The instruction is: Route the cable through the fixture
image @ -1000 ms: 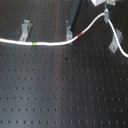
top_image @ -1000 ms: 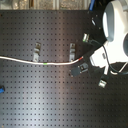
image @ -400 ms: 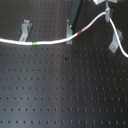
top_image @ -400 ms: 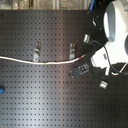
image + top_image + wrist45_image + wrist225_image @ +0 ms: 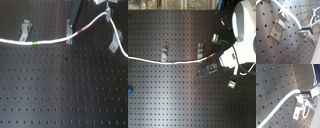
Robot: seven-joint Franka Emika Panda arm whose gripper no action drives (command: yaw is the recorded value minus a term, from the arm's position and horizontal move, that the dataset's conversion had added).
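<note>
The white cable (image 5: 50, 42) lies across the black perforated board from the first exterior view's left, with its green band (image 5: 34, 44) and red band (image 5: 82, 31) showing. It rises to my gripper (image 5: 107, 9) at the first exterior view's top right, then hangs down in a loop. The fixture (image 5: 69, 30), a narrow upright grey strip, stands mid-board; the cable passes just in front of its foot. In the second exterior view the cable (image 5: 188, 62) runs below the fixture (image 5: 200, 50). In the second wrist view my gripper (image 5: 299, 95) is shut on the cable (image 5: 283, 101).
A slanted bent-metal clip (image 5: 24, 30) stands at the first exterior view's left and another (image 5: 115, 45) at its right beside the hanging loop. The first wrist view shows a broad bent clip (image 5: 281, 23) close to the gripper (image 5: 299, 32). A small blue object (image 5: 130, 89) lies at the second exterior view's left edge.
Little differs. The gripper still holds the cable at the same spot, and the cable's line across the board looks almost the same.
</note>
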